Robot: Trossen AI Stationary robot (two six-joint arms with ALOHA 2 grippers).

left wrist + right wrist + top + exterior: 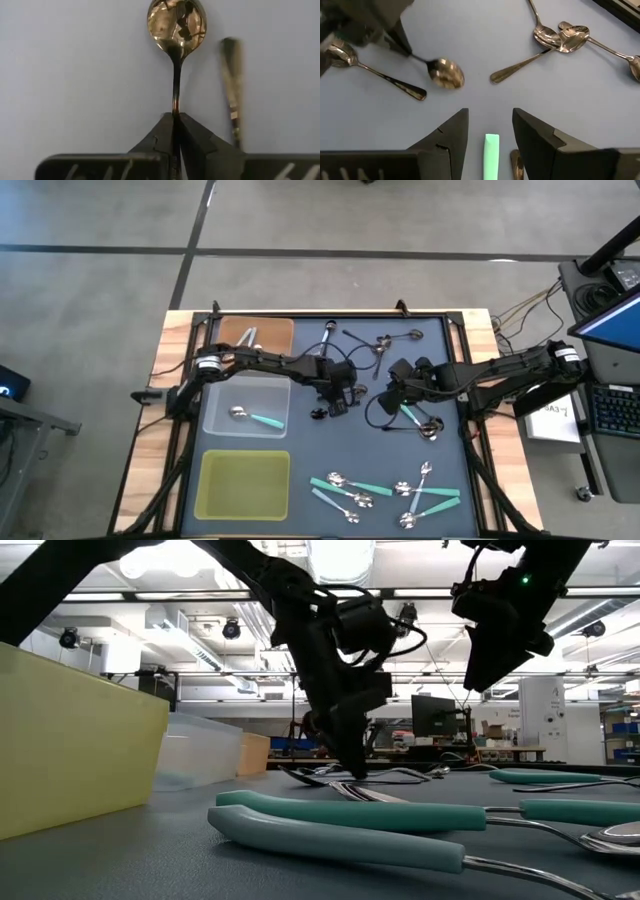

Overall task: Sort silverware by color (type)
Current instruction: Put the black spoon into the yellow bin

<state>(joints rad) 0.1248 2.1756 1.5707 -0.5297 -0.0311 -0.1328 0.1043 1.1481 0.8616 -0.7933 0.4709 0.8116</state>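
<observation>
Orange tray (272, 332) far left on dark mat (440, 480). Clear tray (225, 395) just nearer, yellow-green tray (245, 483) nearest, all in a column. Keyboard (612, 408) and laptop (610, 320) on a side stand at right. Wood tabletop edge (150, 430) at left.
</observation>
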